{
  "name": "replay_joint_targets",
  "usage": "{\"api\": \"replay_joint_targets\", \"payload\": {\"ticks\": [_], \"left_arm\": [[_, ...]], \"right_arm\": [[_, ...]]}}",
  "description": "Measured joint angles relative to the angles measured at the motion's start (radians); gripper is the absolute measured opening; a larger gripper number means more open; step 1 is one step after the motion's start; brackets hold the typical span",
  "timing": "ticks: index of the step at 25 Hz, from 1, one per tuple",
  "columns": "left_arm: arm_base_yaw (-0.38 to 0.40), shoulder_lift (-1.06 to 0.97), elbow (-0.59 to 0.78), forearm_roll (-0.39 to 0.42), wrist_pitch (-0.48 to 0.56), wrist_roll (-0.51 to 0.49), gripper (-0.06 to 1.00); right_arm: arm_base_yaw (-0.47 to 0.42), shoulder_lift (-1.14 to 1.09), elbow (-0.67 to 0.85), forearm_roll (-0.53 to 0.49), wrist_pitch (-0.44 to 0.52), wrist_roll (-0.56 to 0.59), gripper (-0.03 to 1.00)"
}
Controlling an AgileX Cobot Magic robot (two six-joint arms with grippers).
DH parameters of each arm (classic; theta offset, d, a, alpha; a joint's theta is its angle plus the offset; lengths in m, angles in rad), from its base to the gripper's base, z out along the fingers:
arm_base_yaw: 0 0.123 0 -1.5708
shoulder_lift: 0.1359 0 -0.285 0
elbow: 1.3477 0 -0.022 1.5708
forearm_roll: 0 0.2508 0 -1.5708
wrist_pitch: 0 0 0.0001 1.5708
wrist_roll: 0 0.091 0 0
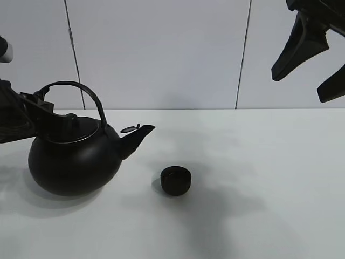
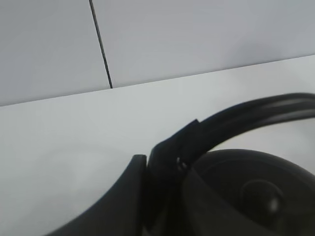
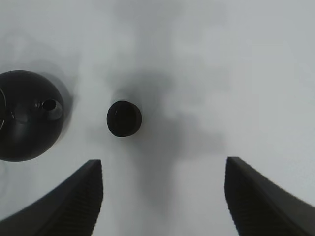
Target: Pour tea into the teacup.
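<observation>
Left gripper (image 1: 46,110) fingers pinch the kettle (image 1: 73,159) handle; right gripper (image 1: 318,59) fingers spread, empty. Lift, bring spout above teacup (image 1: 176,179), tilt slowly.

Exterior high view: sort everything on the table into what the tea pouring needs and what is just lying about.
Needed:
- big round black kettle with arched handle
- small round matte-black handleless teacup
- left gripper, shut on the kettle's handle

Lying about:
- nothing else on the white table; the right gripper hangs open above it

Black arms, ribbed tapered pincer fingers (image 3: 74,201)
</observation>
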Motion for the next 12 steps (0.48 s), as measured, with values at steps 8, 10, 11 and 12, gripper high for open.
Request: {"api": "replay_joint_targets", "payload": {"ticks": [8, 10, 11, 12], "left_arm": [[0.000, 0.000, 0.001, 0.000, 0.005, -0.010, 0.11], [0.000, 0.000, 0.001, 0.005, 0.005, -0.014, 0.11], [0.000, 0.000, 0.001, 0.005, 0.007, -0.014, 0.11], [0.000, 0.000, 0.001, 0.005, 0.019, -0.014, 0.11]], "right_arm": [[0.000, 0.000, 0.000, 0.000, 0.000, 0.000, 0.48], [0.000, 0.000, 0.000, 0.000, 0.000, 0.000, 0.48], [0.000, 0.000, 0.000, 0.000, 0.000, 0.000, 0.48], [0.000, 0.000, 0.000, 0.000, 0.000, 0.000, 0.48]]}}
